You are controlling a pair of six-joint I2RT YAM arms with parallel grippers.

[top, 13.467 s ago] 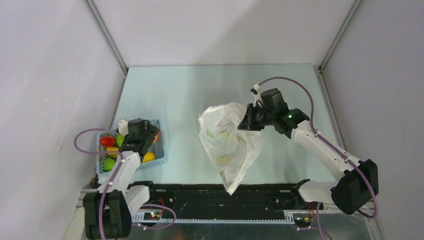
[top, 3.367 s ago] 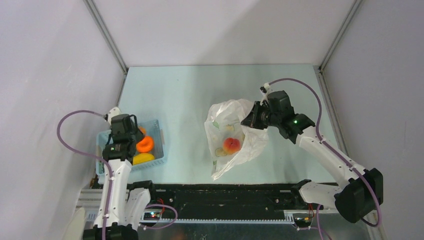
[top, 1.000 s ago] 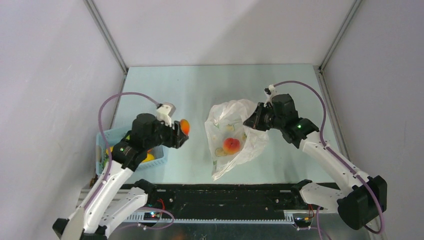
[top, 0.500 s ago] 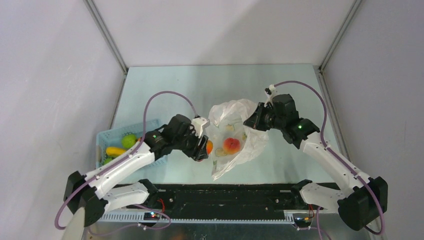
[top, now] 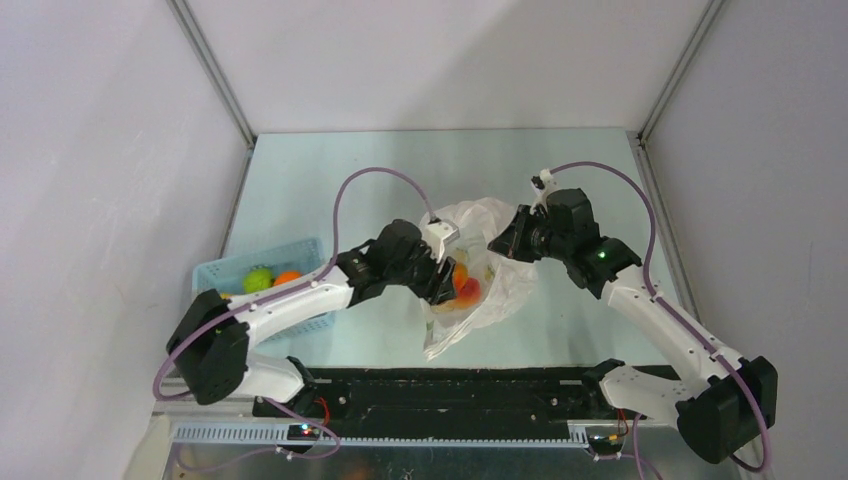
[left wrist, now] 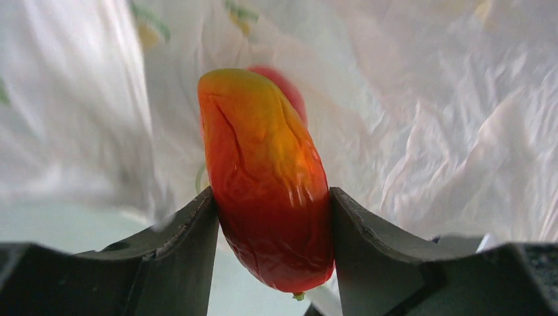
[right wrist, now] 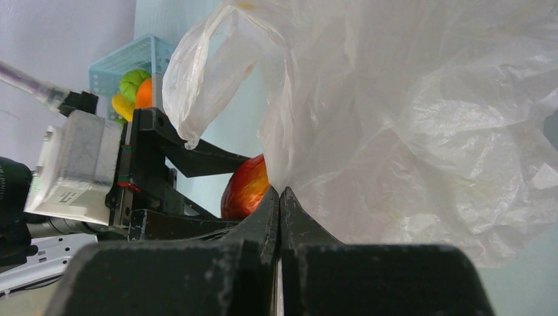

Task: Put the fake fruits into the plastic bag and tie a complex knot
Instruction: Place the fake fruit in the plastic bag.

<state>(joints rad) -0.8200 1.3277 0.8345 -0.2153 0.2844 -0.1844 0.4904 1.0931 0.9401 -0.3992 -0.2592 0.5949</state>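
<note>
Between the jaws of the left gripper [left wrist: 271,197] sat an orange-red fruit [left wrist: 263,164], ready for the plastic bag [left wrist: 428,99], whose rim the right gripper [right wrist: 279,197] pinched tight to keep it open.

Two slim arms on show, each built from glossy white shell links [top: 290,300] and chunky black joint housings [top: 215,350]. A purple cable [top: 385,170] arched off the left one and a matching purple cable [top: 600,166] off the right. A small green light [top: 601,254] glowed on the right forearm. Up close, the matte black grainy fingers [right wrist: 217,276] showed plainly, and the left wrist carried a pale grey labelled block [right wrist: 76,164].
</note>
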